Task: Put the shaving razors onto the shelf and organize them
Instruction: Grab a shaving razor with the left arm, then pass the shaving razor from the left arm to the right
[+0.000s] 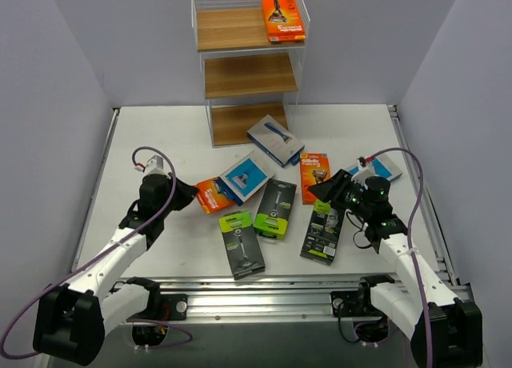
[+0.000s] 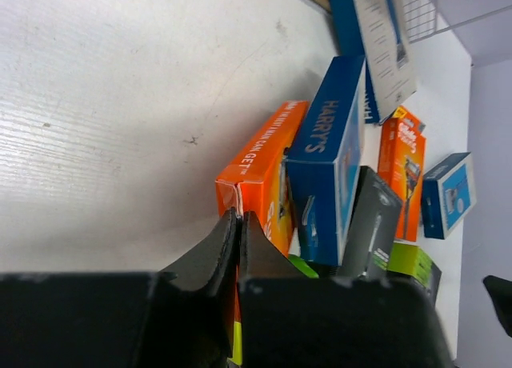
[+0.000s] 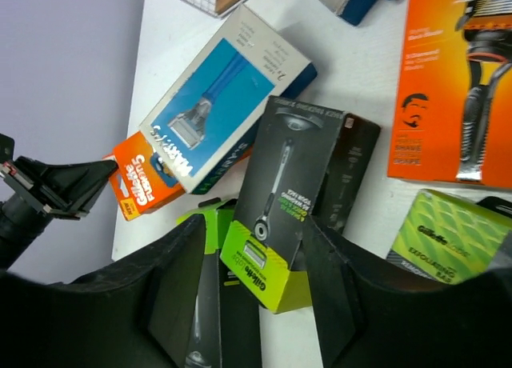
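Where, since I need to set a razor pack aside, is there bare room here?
Bare: the white table left of the wire-and-wood shelf; the shelf's middle board; the top tier left of the orange razor pack. Crowded: the table's centre, where black-and-lime, blue-and-white and orange packs cluster.

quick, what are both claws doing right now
Left claw: closed, tips gripping the orange razor pack.
Right claw: open, fingers either side of the black and green razor pack, not holding it.
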Tool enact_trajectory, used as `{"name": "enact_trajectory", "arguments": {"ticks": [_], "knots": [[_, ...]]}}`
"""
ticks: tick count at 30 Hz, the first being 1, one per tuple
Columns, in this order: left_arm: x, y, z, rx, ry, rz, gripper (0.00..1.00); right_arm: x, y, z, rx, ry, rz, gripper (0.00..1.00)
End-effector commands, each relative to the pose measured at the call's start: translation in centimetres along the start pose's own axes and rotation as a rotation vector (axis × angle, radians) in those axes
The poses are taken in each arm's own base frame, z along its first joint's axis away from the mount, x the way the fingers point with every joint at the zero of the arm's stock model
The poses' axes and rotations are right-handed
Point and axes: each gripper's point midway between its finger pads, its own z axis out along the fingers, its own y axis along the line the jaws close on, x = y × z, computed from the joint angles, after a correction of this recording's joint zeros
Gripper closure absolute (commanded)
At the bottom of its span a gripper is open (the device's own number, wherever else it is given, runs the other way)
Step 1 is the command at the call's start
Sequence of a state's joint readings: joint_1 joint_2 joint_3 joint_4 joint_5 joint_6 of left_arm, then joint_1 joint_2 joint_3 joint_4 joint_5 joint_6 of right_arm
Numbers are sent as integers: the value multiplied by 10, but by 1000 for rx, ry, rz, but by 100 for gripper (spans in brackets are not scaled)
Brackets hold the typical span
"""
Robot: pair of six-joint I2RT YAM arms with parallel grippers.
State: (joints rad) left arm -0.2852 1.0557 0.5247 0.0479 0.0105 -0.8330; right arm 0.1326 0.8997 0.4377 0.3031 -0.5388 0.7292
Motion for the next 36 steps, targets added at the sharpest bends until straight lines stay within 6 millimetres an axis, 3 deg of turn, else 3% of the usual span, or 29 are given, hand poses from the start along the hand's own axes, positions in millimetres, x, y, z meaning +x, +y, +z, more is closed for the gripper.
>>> {"name": "enact_trajectory", "arguments": {"ticks": [1,7,11,12,15,19,24,30,32,36], "knots": [[-32,-24,-25,19,-77,7,98,0,31,-2,-130,-3,-14,52],[-60,-47,-63,48,-149,22,98,25,64,12,-206,54,21,39],[-74,-63,-87,96,-196,8,98,30,106,12,-364,43,100,35],[-80,-69,-96,120,-221,-1,98,41,119,11,-393,74,101,35],[-87,-76,-110,145,-246,-12,98,42,142,15,-390,63,109,31],[-94,-86,-123,183,-274,-22,98,52,177,12,-467,62,246,26],[-103,-106,-139,300,-326,-61,98,66,189,16,-488,54,392,22],[-105,-132,-157,453,-332,-64,98,86,215,21,-529,51,477,10],[-104,-141,-162,505,-329,-71,98,85,231,16,-603,57,512,9],[-105,-157,-174,609,-330,-96,98,86,242,20,-677,46,621,8]]}}
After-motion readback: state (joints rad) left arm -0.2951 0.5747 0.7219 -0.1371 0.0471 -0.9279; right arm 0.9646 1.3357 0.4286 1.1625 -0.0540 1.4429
